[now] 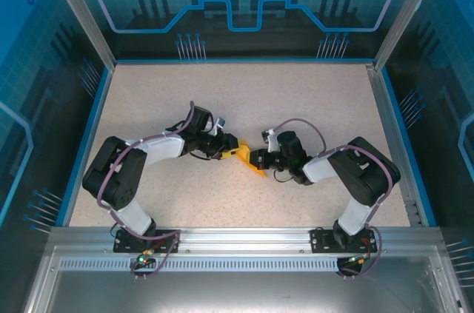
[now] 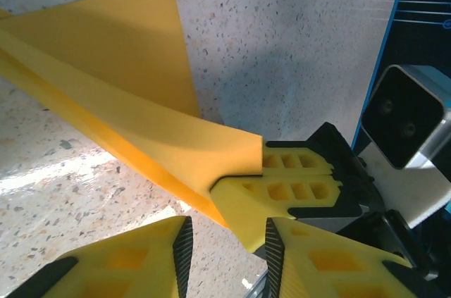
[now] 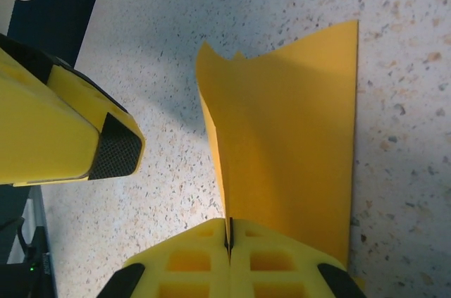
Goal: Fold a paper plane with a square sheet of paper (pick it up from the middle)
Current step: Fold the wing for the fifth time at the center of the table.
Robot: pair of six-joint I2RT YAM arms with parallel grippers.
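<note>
Table [image 1: 148,106]: paper [image 3: 296,136] in right tool [image 3: 229,236]

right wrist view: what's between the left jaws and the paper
A bare stretch of table, seen in the right wrist view, separates the left gripper from the square sheet of paper, which the right gripper pinches.

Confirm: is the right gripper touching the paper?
Touching. Right wrist view: the right gripper has its fingers shut on the paper, its edge pinched between them.

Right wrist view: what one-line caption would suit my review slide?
Right gripper shut on the near edge of the folded orange-yellow paper sheet, over the speckled white table.
</note>
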